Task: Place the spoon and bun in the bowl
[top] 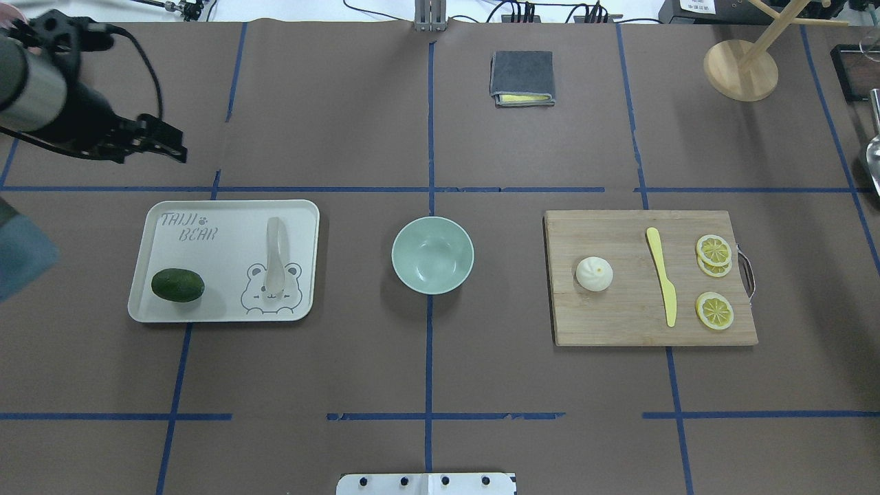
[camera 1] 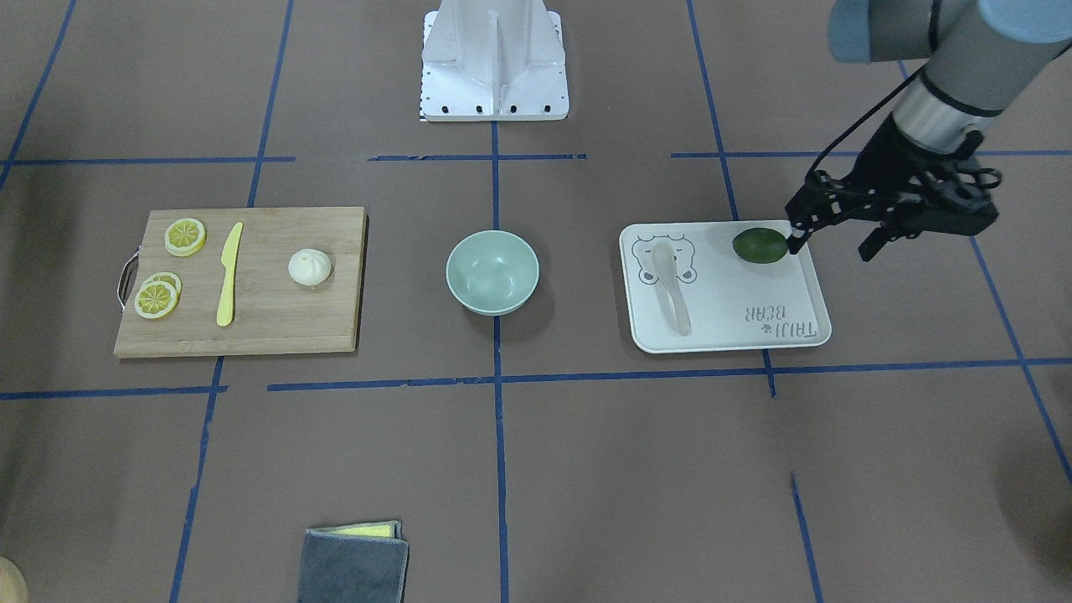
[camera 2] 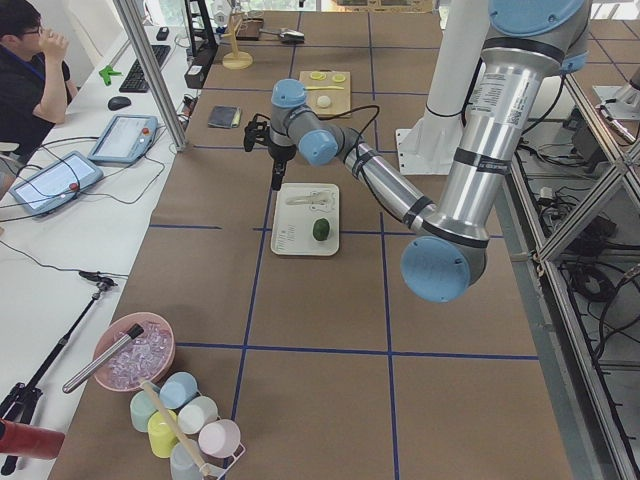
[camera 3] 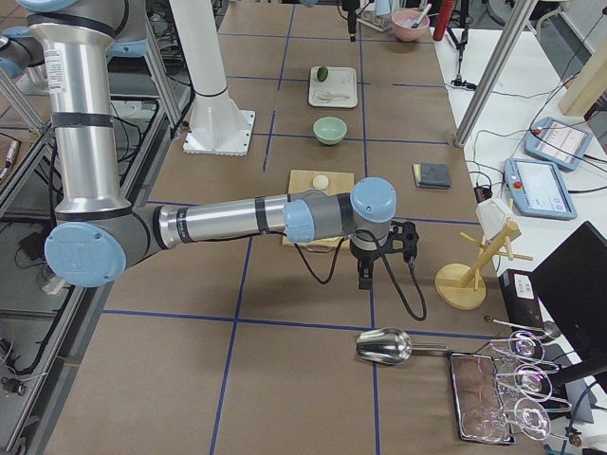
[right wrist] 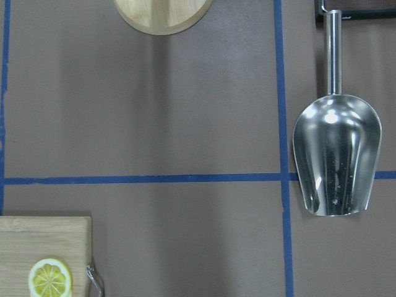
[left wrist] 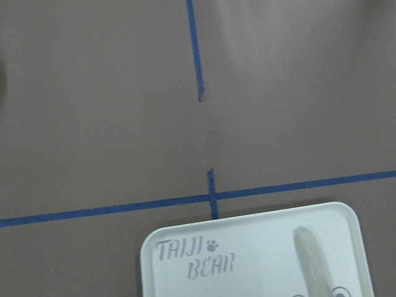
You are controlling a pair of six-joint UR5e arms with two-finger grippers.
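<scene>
The pale spoon (camera 1: 670,285) lies on a white bear-print tray (camera 1: 737,322), also seen from overhead (top: 276,258) and in the left wrist view (left wrist: 312,260). The white bun (camera 1: 309,267) sits on a wooden cutting board (camera 1: 268,322). The mint-green bowl (camera 1: 492,272) stands empty at the table's middle. My left gripper (camera 1: 829,241) is open and empty, raised well above the table near the tray with the lime (camera 1: 760,245). My right gripper (camera 3: 365,275) shows only in the exterior right view, beyond the board's handle end; I cannot tell whether it is open or shut.
A yellow knife (camera 1: 228,272) and lemon slices (camera 1: 184,236) share the board. A folded grey cloth (top: 522,77) lies at the far side. A metal scoop (right wrist: 336,161) and a wooden stand (top: 740,69) are at the robot's far right.
</scene>
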